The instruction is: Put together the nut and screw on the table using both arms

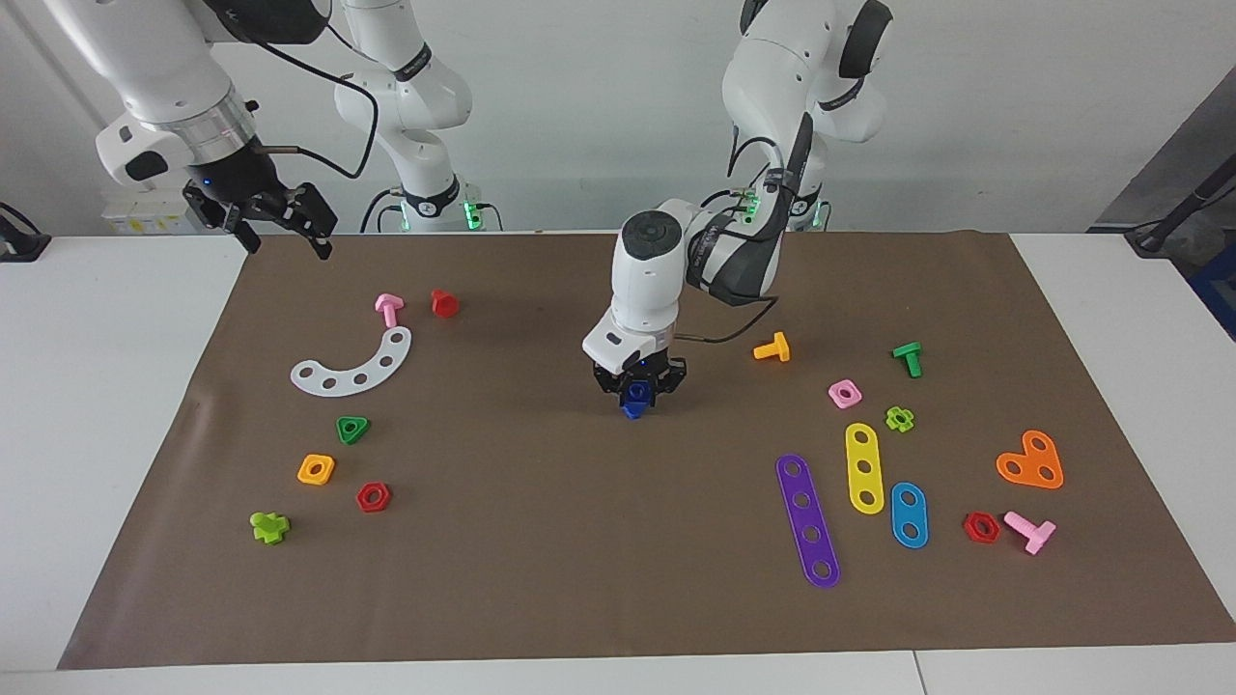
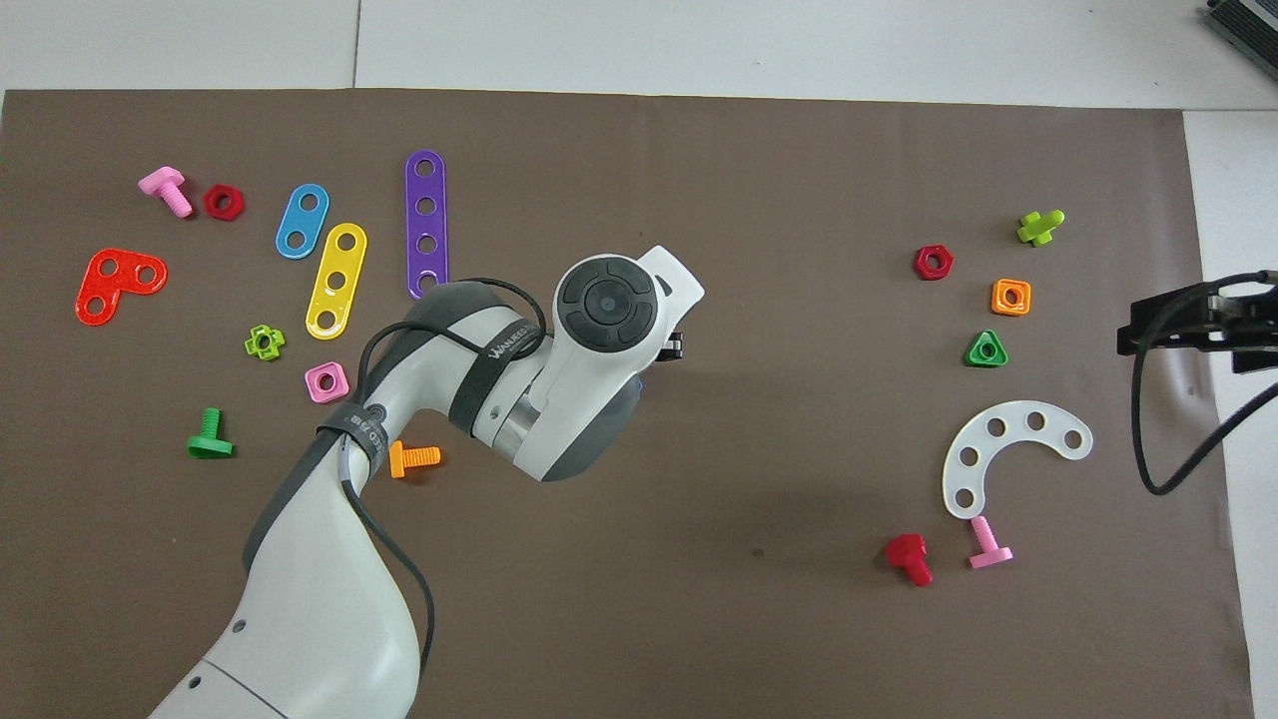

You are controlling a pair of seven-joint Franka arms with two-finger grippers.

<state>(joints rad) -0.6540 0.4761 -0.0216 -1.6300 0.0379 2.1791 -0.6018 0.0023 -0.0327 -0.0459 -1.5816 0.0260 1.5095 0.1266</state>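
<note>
Left gripper [image 1: 637,394] clamps a dark blue piece just above mid-mat [image 1: 541,541], probably the screw [image 1: 634,397] (nut not visible; perhaps already on it). Right gripper [image 1: 280,220] waits open over the mat's corner; joining unconfirmed.

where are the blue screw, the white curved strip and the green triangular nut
blue screw [image 1: 634,400]: facing view, on its blue body under the left tool.
white curved strip [image 1: 355,367]: facing view, on the middle of its arc.
green triangular nut [image 2: 985,350]: overhead view, on its rim beside the centre hole.
</note>
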